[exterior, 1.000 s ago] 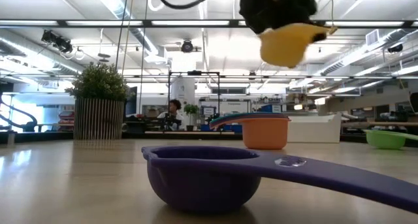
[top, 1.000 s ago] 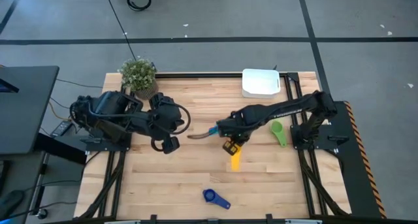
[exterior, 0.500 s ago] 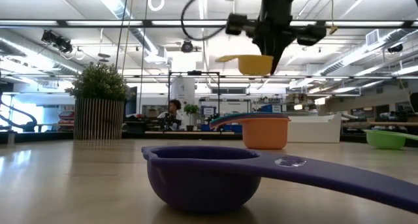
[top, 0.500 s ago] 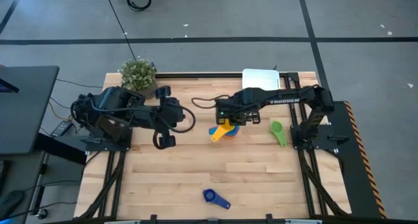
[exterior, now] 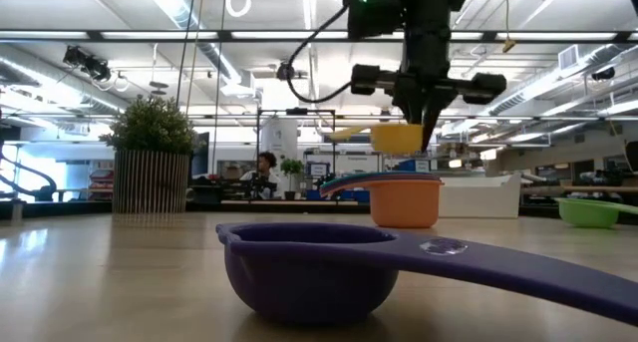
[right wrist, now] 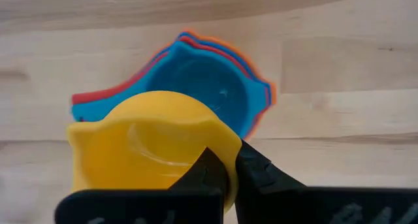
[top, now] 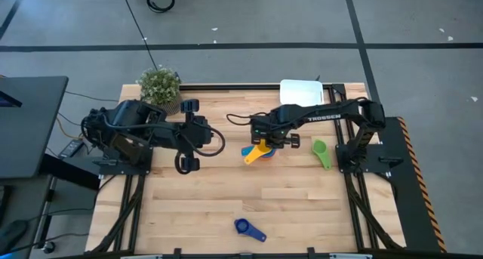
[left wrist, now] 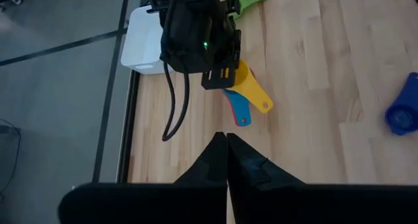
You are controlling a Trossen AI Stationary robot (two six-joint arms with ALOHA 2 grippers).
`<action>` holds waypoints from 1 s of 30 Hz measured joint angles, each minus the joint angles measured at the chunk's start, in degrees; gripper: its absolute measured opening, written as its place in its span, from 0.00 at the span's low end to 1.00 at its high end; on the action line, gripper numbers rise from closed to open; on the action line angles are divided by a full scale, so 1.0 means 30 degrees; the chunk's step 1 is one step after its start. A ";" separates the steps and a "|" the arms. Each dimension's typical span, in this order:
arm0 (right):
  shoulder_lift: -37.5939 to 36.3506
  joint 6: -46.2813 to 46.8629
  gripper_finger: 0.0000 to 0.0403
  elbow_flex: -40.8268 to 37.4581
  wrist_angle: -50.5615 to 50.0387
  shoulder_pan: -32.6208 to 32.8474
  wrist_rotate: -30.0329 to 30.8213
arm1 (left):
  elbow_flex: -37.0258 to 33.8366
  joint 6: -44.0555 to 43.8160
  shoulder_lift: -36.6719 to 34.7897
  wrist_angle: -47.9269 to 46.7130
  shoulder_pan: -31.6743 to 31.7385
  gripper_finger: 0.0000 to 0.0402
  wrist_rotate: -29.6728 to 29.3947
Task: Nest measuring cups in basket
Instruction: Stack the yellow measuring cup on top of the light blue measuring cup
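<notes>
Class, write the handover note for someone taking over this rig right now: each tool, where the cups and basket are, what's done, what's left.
Right tool: shut on the yellow cup, hanging just above the nested stack mid-table.
Left tool: shut, empty, waiting left of centre.
Stack: orange outermost, blue, red and light blue inside, on the table, not in the basket.
Green cup and dark blue cup lie loose.
Left: seat yellow, add the loose cups, get everything into the basket.

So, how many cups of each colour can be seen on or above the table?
yellow cup: 1
light blue cup: 1
red cup: 1
orange cup: 1
blue cup: 1
green cup: 1
dark blue cup: 1
Total: 7 visible; the stack may hide more.
</notes>
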 joint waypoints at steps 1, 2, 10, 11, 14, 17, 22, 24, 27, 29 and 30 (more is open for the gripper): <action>0.0000 -0.0097 0.03 -0.0212 0.0002 -0.0086 -0.0020 | 0.0000 0.0005 0.0000 0.0000 0.0000 0.01 0.0002; 0.0002 -0.0142 0.03 -0.0450 -0.0007 -0.0186 -0.0098 | 0.0000 0.0028 0.0000 0.0002 0.0019 0.01 0.0002; 0.0007 -0.0446 0.03 -0.1753 0.1799 -0.0537 -0.1020 | 0.0000 0.0331 0.0000 0.0000 0.0349 0.01 0.0002; 0.0007 -0.0513 0.03 -0.1792 0.1940 -0.0558 -0.1013 | 0.0000 0.0425 0.0000 0.0004 0.0436 0.01 0.0008; 0.0007 -0.0521 0.03 -0.1993 0.2206 -0.0711 -0.1020 | 0.0000 0.0734 0.0000 0.0000 0.0681 0.01 0.0002; 0.0007 -0.0542 0.07 -0.2108 0.2178 -0.0872 -0.1136 | 0.0000 0.0932 0.0000 0.0000 0.0889 0.01 0.0002; 0.0007 -0.1134 0.17 -0.2240 0.2145 -0.0926 -0.1224 | 0.0000 0.0998 0.0000 0.0000 0.1226 0.01 0.0002; 0.0007 -0.1720 0.19 -0.2240 0.2178 -0.0961 -0.1225 | 0.0000 0.0998 -0.0007 0.0000 0.1297 0.01 0.0002; 0.0007 -0.2022 0.21 -0.2240 0.2178 -0.1072 -0.1301 | 0.0000 0.1150 -0.0007 0.0000 0.1297 0.01 0.0002; 0.0007 -0.2007 0.21 -0.2240 0.2173 -0.1158 -0.1441 | 0.0000 0.1408 -0.0007 0.0000 0.1291 0.01 0.0002; 0.0007 -0.2029 0.21 -0.2236 0.2166 -0.1181 -0.1447 | 0.0000 0.1433 -0.0007 0.0005 0.1290 0.01 0.0010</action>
